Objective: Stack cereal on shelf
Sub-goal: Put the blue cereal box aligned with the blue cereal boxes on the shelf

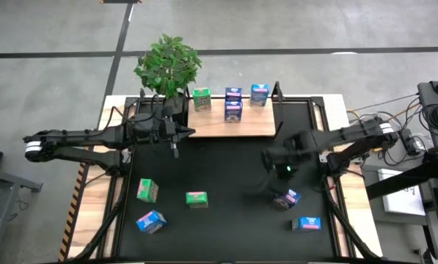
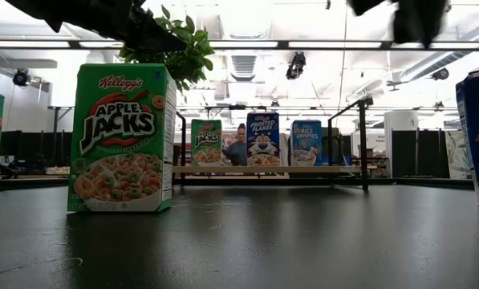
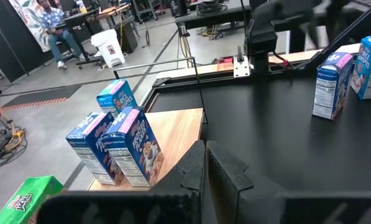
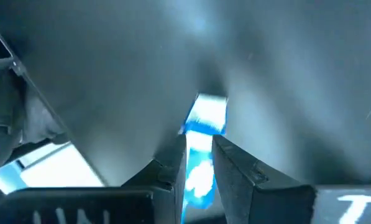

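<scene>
Four cartons (image 1: 233, 110) on shelf (image 1: 259, 125)

Overhead, table-level, two wrist cameras — close.

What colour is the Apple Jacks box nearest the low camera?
Green, seen best in the low view: Apple Jacks box.

Bright ceiling strip lights (image 2: 247, 44) glare in low view. Right wrist view heavily blurred; blue carton (image 4: 202, 146) between the jaws overexposed. Black mat (image 1: 226, 183) matte, faint shadows.
</scene>
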Robot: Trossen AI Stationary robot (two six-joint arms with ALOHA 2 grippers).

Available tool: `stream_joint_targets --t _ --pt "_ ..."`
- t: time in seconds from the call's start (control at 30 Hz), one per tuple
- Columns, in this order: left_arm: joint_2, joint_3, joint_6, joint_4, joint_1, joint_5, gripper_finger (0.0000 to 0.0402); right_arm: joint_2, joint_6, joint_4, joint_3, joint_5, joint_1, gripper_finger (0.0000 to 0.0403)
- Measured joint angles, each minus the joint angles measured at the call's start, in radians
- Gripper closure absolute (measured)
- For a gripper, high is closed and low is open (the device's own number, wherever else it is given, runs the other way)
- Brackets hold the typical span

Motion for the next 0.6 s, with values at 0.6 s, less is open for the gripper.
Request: stream_joint_targets --t 0.6 --pt "0.000 0.000 0.003 0.001 0.000 0.000 0.0402 0.002 0.687 -0.018 -0.069 0.171 0.345 0.0176"
